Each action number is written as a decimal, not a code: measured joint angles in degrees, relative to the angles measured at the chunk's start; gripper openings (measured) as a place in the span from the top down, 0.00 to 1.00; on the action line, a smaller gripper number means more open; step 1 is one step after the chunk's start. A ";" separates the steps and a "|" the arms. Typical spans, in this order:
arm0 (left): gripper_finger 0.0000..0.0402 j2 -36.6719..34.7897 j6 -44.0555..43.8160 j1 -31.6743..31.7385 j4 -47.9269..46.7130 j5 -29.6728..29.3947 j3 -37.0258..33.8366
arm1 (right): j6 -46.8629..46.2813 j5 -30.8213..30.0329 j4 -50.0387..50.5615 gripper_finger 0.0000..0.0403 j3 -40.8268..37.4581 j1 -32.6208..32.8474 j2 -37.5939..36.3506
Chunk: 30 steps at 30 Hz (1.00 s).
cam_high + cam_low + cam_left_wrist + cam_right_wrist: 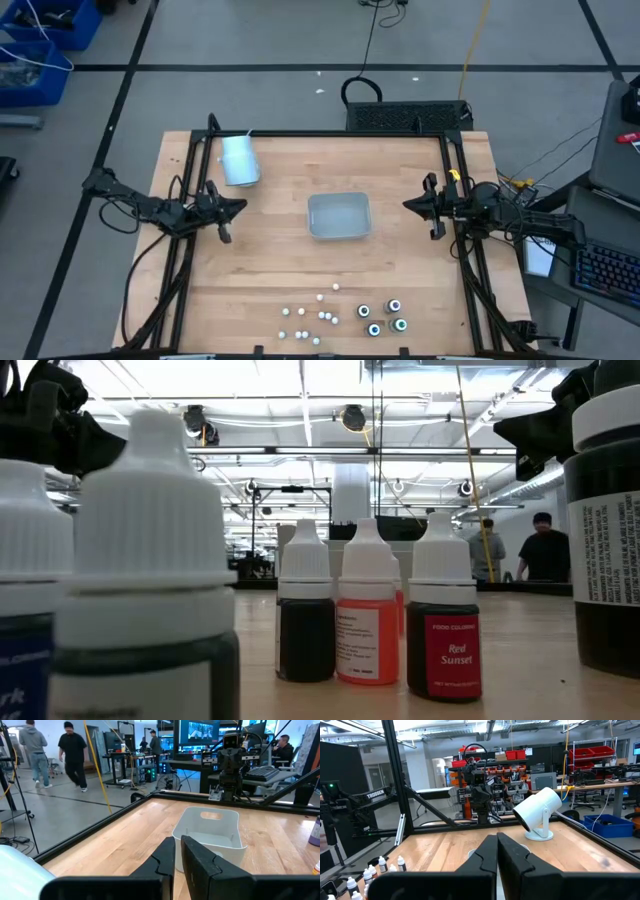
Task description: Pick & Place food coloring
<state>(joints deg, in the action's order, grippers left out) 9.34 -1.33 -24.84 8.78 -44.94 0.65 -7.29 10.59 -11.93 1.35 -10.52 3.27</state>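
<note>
Wooden surface (pixel 270 270) inside a dark frame, workshop floor and benches beyond. Left gripper (pixel 226 208) hovering over the surface's left side, fingers (pixel 202 862) drawn nearly together with a thin gap, gripping nothing. Right gripper (pixel 420 205) hovering over the right side, fingers (pixel 482 857) pressed closed and empty. Both pointing inward toward the light-grey rectangular bin (pixel 339 216) lying midway between them at the centre. Just beyond the left gripper, toward the far edge, a pale cylindrical projector (pixel 240 160) on its stand. Food coloring (pixel 340 315) clustered along the near edge, well apart from both sets of fingers: small white-capped bottles scattered to the left of the group, four dark round bottles (pixel 384 317) to its right, nearer the right arm's side. Seen level with the surface, three droppers standing upright together, one dark, one orange-red (pixel 366 615), one labelled Red Sunset (pixel 443 620). People walking in the room (pixel 74 752) behind.
</note>
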 joint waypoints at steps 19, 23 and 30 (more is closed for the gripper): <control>0.90 0.00 -0.39 0.00 2.38 0.01 -0.01 | -1.51 0.00 -0.29 1.00 -0.01 0.01 0.00; 0.90 0.02 0.13 0.00 2.64 -0.09 -0.01 | -1.51 0.00 -0.32 1.00 0.02 0.02 0.00; 0.90 0.00 2.70 0.00 5.62 -0.01 -0.01 | 9.77 1.62 -3.05 1.00 3.17 1.25 0.65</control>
<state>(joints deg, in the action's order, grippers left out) 9.34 1.37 -24.84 14.40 -44.95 0.64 2.48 12.21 -14.98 4.52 -9.27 3.92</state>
